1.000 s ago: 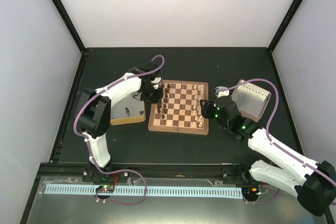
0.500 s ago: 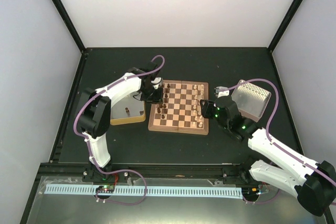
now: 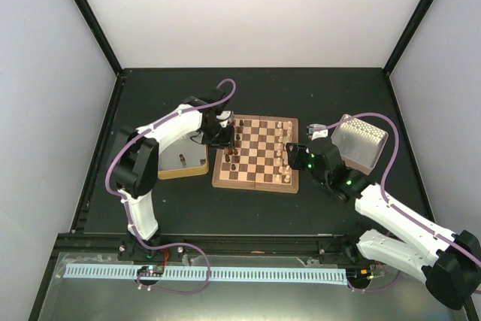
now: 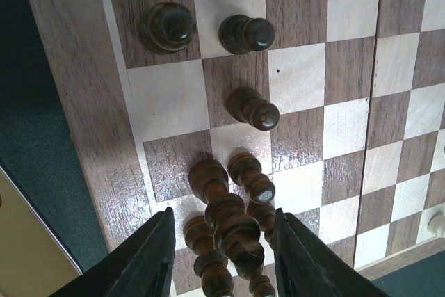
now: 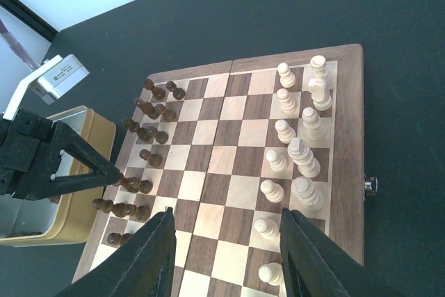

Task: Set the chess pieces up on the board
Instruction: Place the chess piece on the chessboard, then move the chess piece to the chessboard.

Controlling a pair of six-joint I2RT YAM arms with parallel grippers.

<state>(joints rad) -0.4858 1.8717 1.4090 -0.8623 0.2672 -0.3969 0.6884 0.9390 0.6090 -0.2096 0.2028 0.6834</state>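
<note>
The board [image 3: 255,154] lies mid-table, with dark chess pieces [image 3: 234,148] along its left side and cream chess pieces [image 3: 285,152] along its right. My left gripper [image 3: 225,134] hangs over the board's left edge. In the left wrist view it [image 4: 222,217] is open, and a tall dark piece [image 4: 233,226] stands between the jaws with a gap on each side. My right gripper [image 3: 290,152] is over the board's right side. In the right wrist view it [image 5: 226,220] is open and empty above the board [image 5: 229,137], with the cream pieces [image 5: 300,152] just right of it.
A yellow tin [image 3: 183,162] with dark pieces [image 3: 182,158] in it sits left of the board. A silvery perforated tray [image 3: 361,140] sits at the right. Several dark pieces [image 4: 243,33] stand close around the left jaws.
</note>
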